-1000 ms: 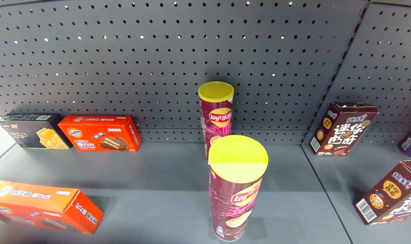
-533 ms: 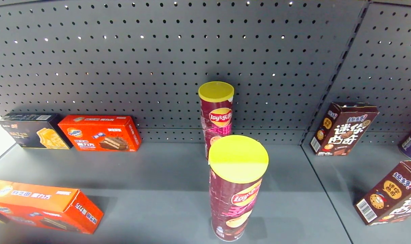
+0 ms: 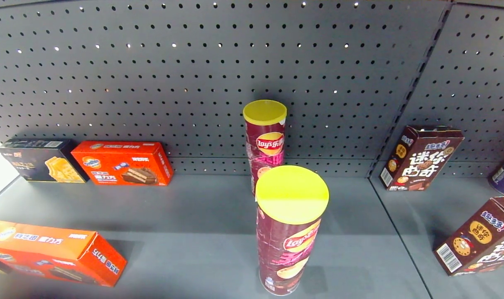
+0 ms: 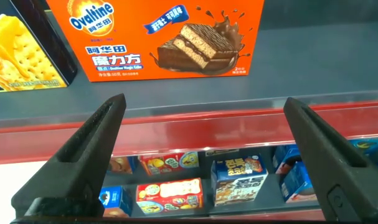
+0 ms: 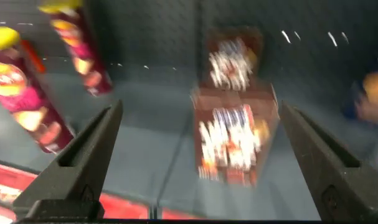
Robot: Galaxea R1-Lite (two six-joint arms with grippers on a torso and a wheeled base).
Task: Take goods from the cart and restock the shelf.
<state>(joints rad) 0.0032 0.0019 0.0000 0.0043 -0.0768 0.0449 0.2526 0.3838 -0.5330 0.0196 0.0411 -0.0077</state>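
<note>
Nothing has visibly moved on the shelf (image 3: 194,211); the front chip can (image 3: 291,236) and rear chip can (image 3: 265,141) stand unchanged.

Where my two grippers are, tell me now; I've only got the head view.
Observer: The left gripper is open, in front of the shelf's red front edge, facing an orange box.
Operator: Now the right one.
Observer: The right gripper is open too, facing a brown box.
Operator: Report what's below that red edge.
Observer: Small boxes standing in a row, lower down.
</note>
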